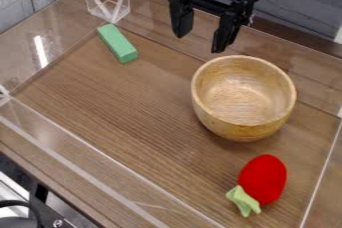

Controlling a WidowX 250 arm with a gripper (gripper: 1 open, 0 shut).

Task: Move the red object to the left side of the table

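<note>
Red object (262, 179) lying diagonal, green stem toward lower left, hand (201, 31) spread wide, empty

Wood-grain table (120, 112) – faint sheen, smooth turned-wood bowl (243, 96), clear glossy acrylic walls (67, 157), matt black claw (201, 32)

single high oblique view over table (120, 102)

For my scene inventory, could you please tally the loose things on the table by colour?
Red: 1, the red object
Green: 1, the green block
Light wood: 1, the wooden bowl
Total: 3
</note>
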